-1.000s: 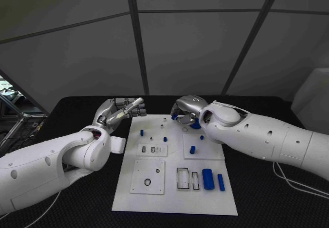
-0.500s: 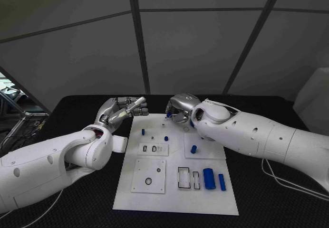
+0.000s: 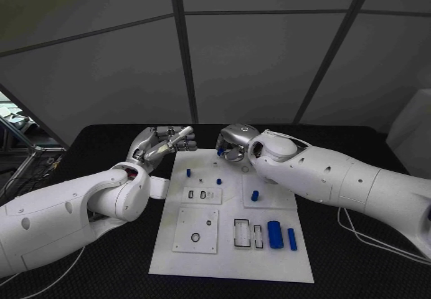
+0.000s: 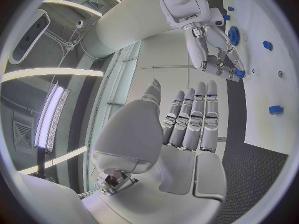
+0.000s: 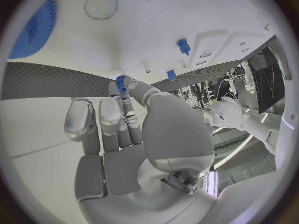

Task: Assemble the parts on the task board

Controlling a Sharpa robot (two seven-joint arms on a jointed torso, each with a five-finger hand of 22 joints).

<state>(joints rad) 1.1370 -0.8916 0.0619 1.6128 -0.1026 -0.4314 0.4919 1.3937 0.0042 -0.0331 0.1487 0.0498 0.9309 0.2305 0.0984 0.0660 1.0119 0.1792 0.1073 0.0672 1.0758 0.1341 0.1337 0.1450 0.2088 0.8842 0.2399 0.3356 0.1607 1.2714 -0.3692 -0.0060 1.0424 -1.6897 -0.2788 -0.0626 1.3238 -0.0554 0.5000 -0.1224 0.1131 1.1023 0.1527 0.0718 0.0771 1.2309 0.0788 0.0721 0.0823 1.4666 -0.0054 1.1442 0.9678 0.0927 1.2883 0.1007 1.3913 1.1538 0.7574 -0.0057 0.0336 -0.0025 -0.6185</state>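
Observation:
The white task board [image 3: 229,252] lies in the middle of the black table. My right hand [image 3: 235,142] hovers over the board's far edge and pinches a small blue part [image 3: 221,151] between thumb and fingers [image 5: 121,80]. In the right wrist view the pinched part hangs just above the board [image 5: 156,20], near a blue gear [image 5: 37,30] and two blue pegs [image 5: 183,46]. My left hand [image 3: 166,142] is raised off the board's far left corner, fingers stretched out and holding nothing [image 4: 187,129]. From the left wrist I see the right hand [image 4: 215,55] with the blue part.
Blue pegs stand on the board [image 3: 189,172], [image 3: 218,182], [image 3: 254,195]. Two blue cylinders [image 3: 274,234], [image 3: 292,238] lie at the near right beside rectangular slots [image 3: 241,233]. A white plate with a ring [image 3: 196,230] sits at the near left. Black table surrounds the board.
My right hand has moved a little to the left over the board's far edge, still pinching the small blue part. The left hand has stayed put.

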